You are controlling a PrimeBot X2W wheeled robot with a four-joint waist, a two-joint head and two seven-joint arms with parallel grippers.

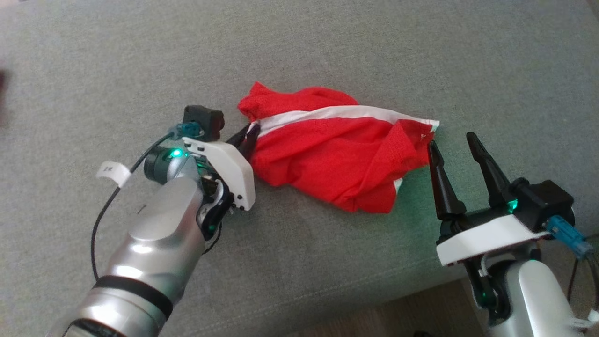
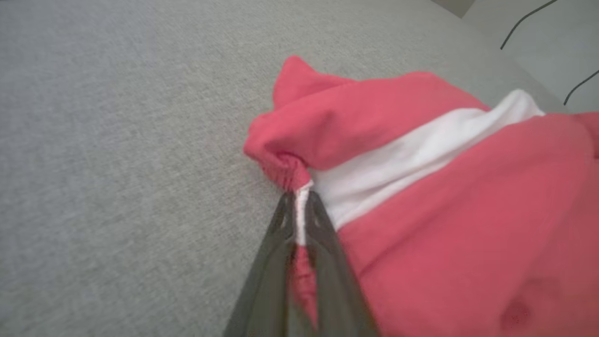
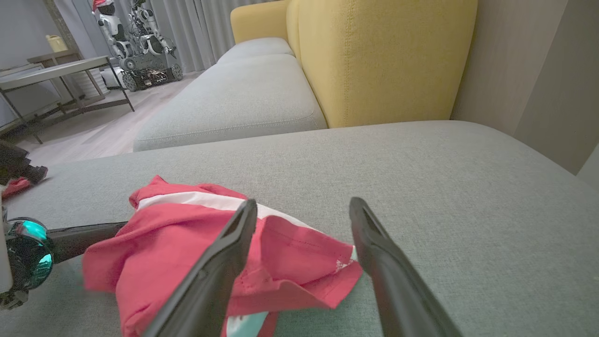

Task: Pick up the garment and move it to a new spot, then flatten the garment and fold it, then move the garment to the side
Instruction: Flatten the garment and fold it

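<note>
Left fingers (image 2: 271,271) pinching garment (image 1: 337,154) left end; right fingers (image 1: 440,178) spread beside right end; long axis left-right.

Crumpled red garment (image 1: 327,159), white-striped, on grey cushion (image 1: 327,47).

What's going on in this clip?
The robot's left hand is pinched shut on one bunched edge of a crumpled red garment with a white stripe, which lies on a grey sofa cushion. Its right hand is open at the garment's opposite end, gripping nothing. The garment is not yet lifted.
</note>
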